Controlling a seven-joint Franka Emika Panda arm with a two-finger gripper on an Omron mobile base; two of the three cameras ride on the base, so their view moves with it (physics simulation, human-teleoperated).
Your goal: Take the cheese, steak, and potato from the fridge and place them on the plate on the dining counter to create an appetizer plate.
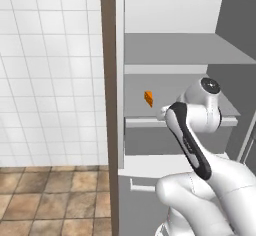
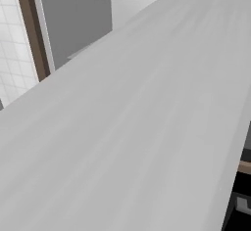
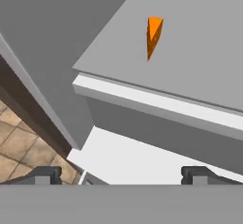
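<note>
The fridge (image 1: 172, 45) stands open, its pale grey shelves in tiers; the white arm (image 1: 200, 145) bends up from below and reaches forward at the level of the middle shelf (image 1: 200, 121), wrist turned toward the interior; the tool (image 3: 122, 174) hangs empty with its fingers spread wide; the cheese (image 3: 154, 37) rests on that shelf, ahead of the tool and well apart from it.

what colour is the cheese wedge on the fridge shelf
Orange-yellow; the cheese shows best in the hand view.
</note>
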